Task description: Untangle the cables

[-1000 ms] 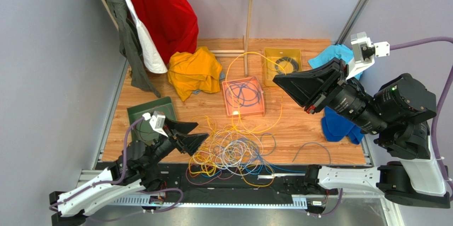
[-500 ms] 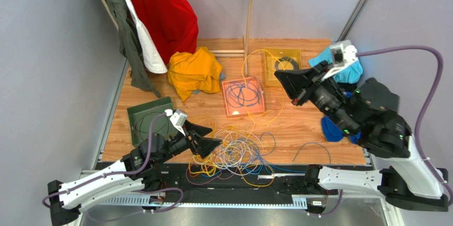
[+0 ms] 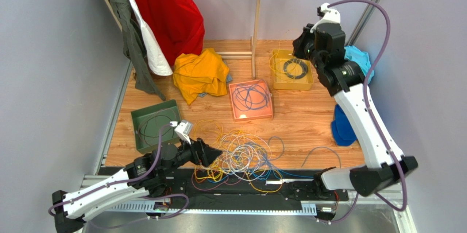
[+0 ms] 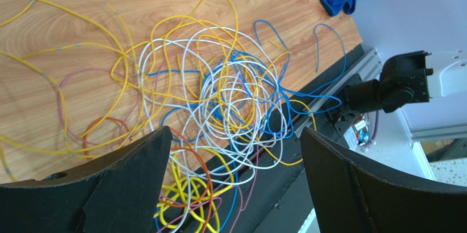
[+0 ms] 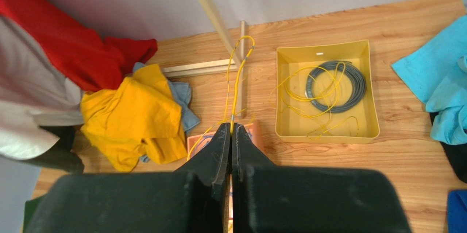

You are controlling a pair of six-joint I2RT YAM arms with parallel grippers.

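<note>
A tangle of yellow, white, blue and orange cables lies at the table's near edge; some loops hang over the black rail. In the left wrist view the tangle lies just ahead of my fingers. My left gripper is open, low at the tangle's left side, holding nothing. My right gripper is raised high over the far side. In its wrist view it is shut on a thin yellow cable that loops ahead of the fingertips. A yellow tray holds a black coil and yellow cable.
An orange tray holds blue cables. A green tray at the left holds a dark cable. A yellow shirt, hung red shirt, wooden pole and blue cloths ring the table.
My right arm has swung down and back from mid-table to above the yellow tray, still pinching the yellow cable. My left gripper has moved down, over the tangle's left side.
</note>
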